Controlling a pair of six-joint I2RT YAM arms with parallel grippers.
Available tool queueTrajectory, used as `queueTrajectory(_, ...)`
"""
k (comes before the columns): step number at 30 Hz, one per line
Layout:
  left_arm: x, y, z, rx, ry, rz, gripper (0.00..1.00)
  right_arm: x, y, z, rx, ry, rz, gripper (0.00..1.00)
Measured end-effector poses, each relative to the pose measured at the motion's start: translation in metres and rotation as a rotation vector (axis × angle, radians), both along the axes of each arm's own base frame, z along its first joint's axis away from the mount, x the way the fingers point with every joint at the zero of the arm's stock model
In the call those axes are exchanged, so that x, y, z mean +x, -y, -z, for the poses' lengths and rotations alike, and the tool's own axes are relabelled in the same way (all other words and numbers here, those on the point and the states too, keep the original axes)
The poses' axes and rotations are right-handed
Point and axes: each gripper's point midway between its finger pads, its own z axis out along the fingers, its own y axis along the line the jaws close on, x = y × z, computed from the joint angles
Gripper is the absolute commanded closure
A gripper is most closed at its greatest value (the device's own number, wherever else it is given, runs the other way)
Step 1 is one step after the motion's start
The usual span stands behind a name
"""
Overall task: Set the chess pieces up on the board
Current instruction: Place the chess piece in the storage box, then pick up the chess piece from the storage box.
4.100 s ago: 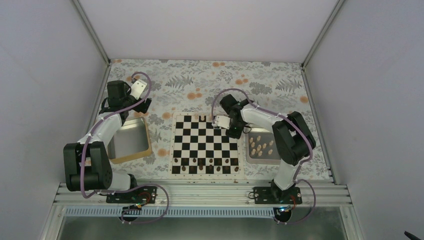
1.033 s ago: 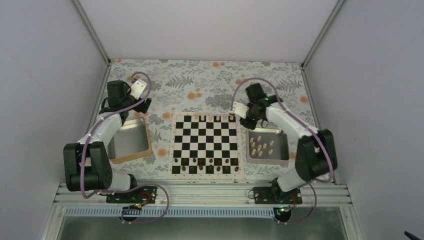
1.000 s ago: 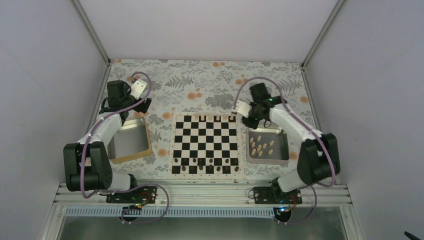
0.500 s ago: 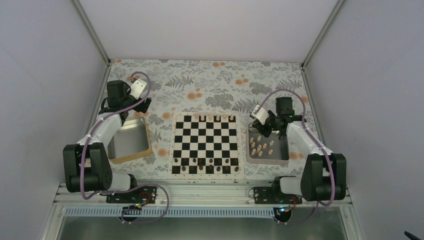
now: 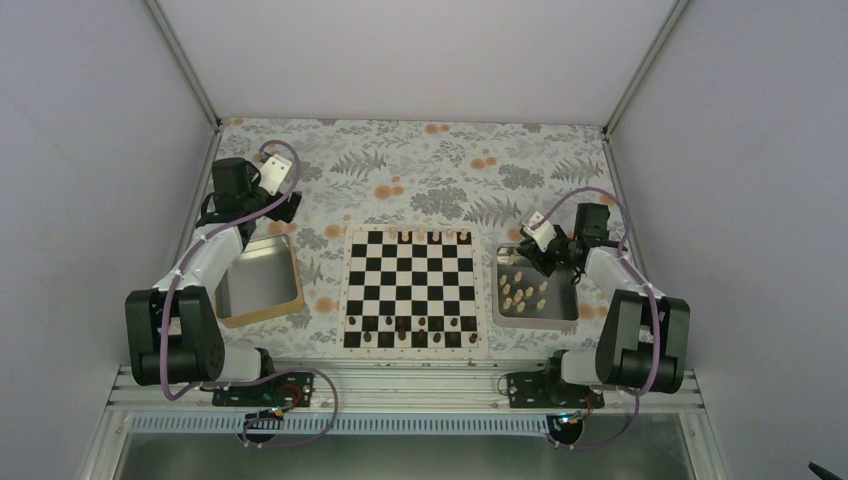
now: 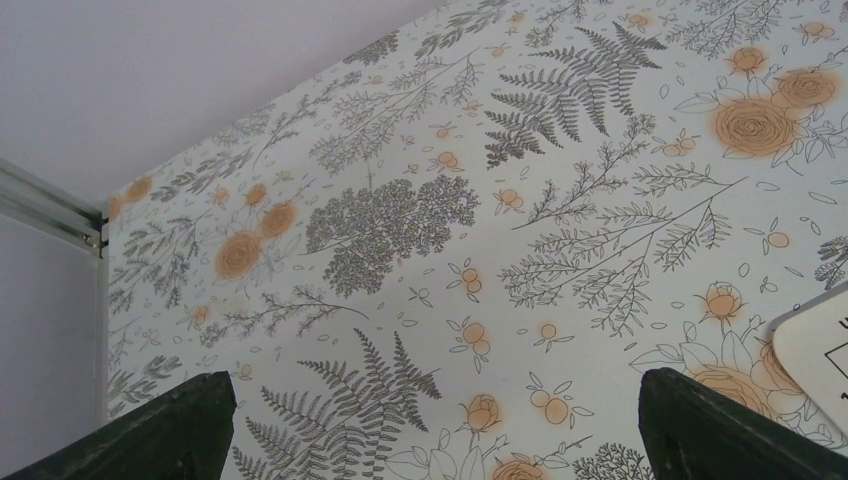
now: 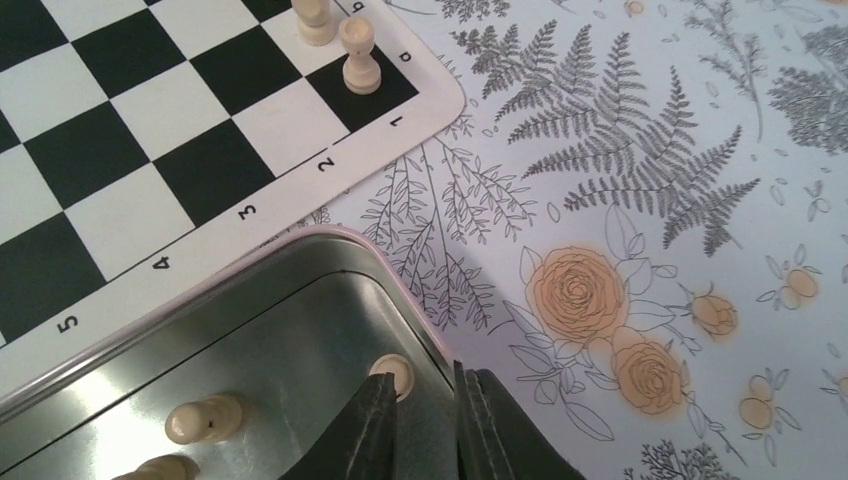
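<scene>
Pale tan chess pieces [image 5: 520, 293] were located in two places. A loose group was contained in the steel tray [image 5: 562, 305] toward the right edge of the table [image 5: 420, 170], and a short row was stood upright along the far edge of the board [image 5: 410, 288]. The board was laid flat at the middle of the table, closer to the near edge, with the tray just beside it. Dark chessmen [image 5: 402, 328] were ranged along its near edge.

The right gripper [image 7: 425, 385] was positioned at the far corner of the tray. Its fingers [image 7: 370, 430] were drawn almost together, with only a slim gap and no piece between them. One pale piece was seen just beside the inner finger.

The left gripper [image 6: 437, 390] was held over the table near the far-left corner. Its fingers [image 6: 180, 425] were spread wide, with nothing between them.
</scene>
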Motion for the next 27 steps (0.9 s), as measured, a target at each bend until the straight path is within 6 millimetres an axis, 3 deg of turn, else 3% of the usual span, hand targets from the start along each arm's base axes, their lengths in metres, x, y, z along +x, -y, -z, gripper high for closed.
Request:
queueTrajectory(7, 0.0, -0.002, 0.0, 0.006, -0.001, -0.009, 0.0, -0.003, 0.001, 0.001, 0.003, -0.002, -0.027, 0.62)
queueTrajectory(12, 0.0, -0.003, 0.001, 0.011, -0.001, -0.017, 0.0, 0.001, 0.007, -0.02, -0.047, -0.018, -0.053, 0.55)
queueTrajectory(19, 0.0, -0.003, 0.001, 0.011, -0.002, -0.016, 0.0, -0.004, 0.011, -0.045, -0.145, -0.087, -0.073, 0.55)
queueTrajectory(27, -0.001, -0.002, 0.002, 0.009, -0.008, -0.009, 0.0, -0.037, -0.007, -0.028, -0.235, -0.275, -0.092, 0.56)
